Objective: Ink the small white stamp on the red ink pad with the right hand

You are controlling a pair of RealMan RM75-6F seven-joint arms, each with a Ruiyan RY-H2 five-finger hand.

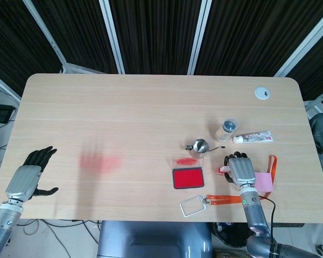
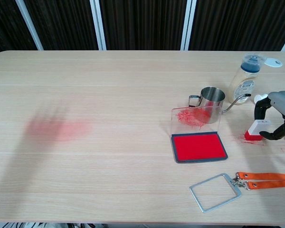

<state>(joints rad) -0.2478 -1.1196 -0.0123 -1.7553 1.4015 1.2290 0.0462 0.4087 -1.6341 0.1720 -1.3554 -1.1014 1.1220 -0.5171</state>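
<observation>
Small white stamp [image 2: 255, 129]: stood upright, red base down, on the table to the right of the red ink pad [image 2: 198, 147], apart from it. Risks judged: could tip or skid further from the pad if pinched off-centre; might smear red on the wood; could clip the clear lid [image 2: 195, 118] raised at the pad's far edge, or the steel cup [image 2: 212, 97] just behind it. Right hand [image 2: 278, 118]: arched over the stamp, palm down, fingertips [image 2: 260, 110] and thumb on either side; firm grasp or mere bracketing not determinable. Left hand [image 1: 27, 176]: far to the pad's left, released, fingers spread.
</observation>
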